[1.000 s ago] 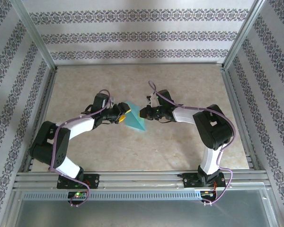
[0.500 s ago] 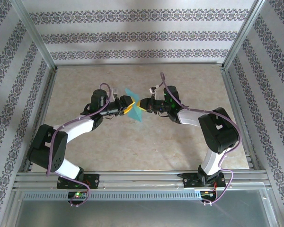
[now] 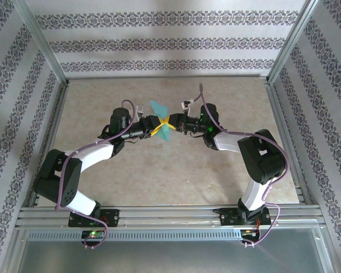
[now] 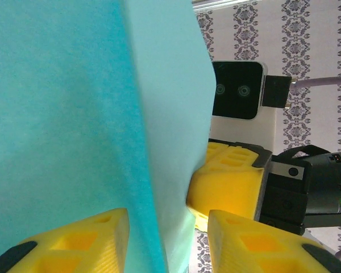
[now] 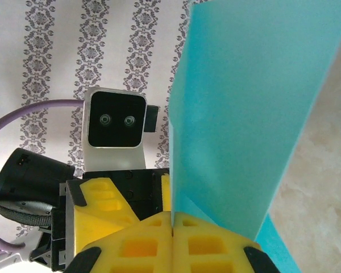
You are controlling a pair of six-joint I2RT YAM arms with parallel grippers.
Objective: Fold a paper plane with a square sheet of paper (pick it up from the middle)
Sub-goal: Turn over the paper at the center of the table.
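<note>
Mid-fold: thin teal creased paper sheet (image 3: 157,107) was held up over mid-bench (image 3: 176,170), right pincer (image 5: 173,220) clamped shut on it, left pincer (image 4: 167,227) straddling it w/ jaws apart, so next move prob. needed left to pinch & crease.

You're looking at a lab-type robot test cell. The left arm (image 3: 96,151) and right arm (image 3: 256,159) are bolted to an aluminium rail (image 3: 170,215) at the near edge of a beige marble-look tabletop (image 3: 170,176). Aluminium frame posts (image 3: 42,48) hold 3 walls papered in striped damask wallpaper (image 3: 170,40).
</note>
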